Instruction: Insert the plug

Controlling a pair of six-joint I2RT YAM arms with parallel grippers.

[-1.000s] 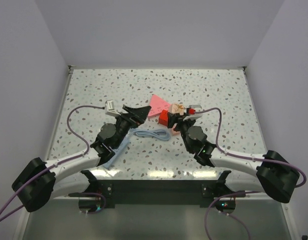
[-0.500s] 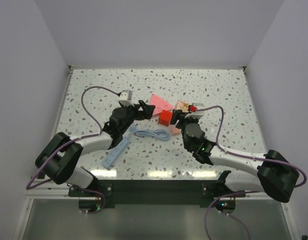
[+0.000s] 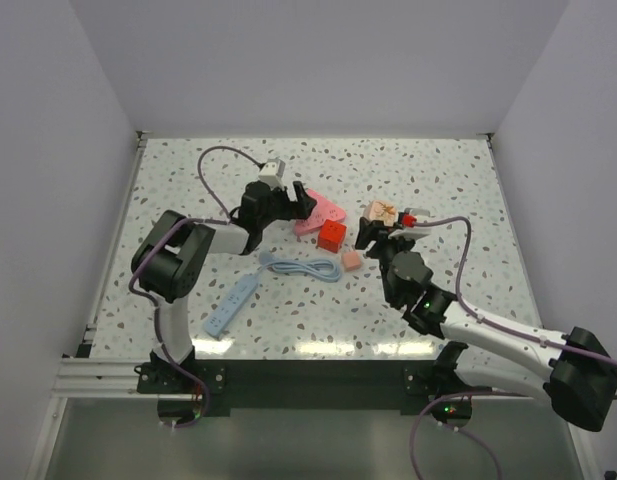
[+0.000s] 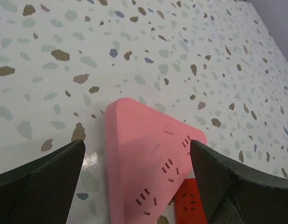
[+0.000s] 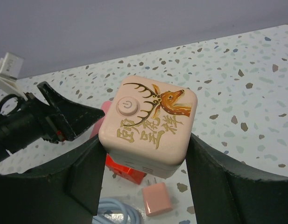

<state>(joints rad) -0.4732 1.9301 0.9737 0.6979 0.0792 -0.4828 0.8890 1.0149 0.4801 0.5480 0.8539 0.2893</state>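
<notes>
- Currently the plug (image 3: 352, 260) is lying on the table (image 3: 188, 180), just right of and nearer than the red cube (image 3: 331, 236), close to the cable's (image 3: 303, 268) right end; neither gripper is touching it.
- The right gripper (image 5: 146, 149) is clenching a beige deer-printed cube (image 5: 151, 121) between its jaws; it is holding that cube beyond the plug.
- The left gripper (image 4: 136, 158) is hanging over the pink triangle (image 4: 148, 172), jaws spread wide and released, one on each side of a corner; whether they are touching it cannot be told.
- A pale blue strip (image 3: 231, 305) is lying to the left, well apart from the plug.
</notes>
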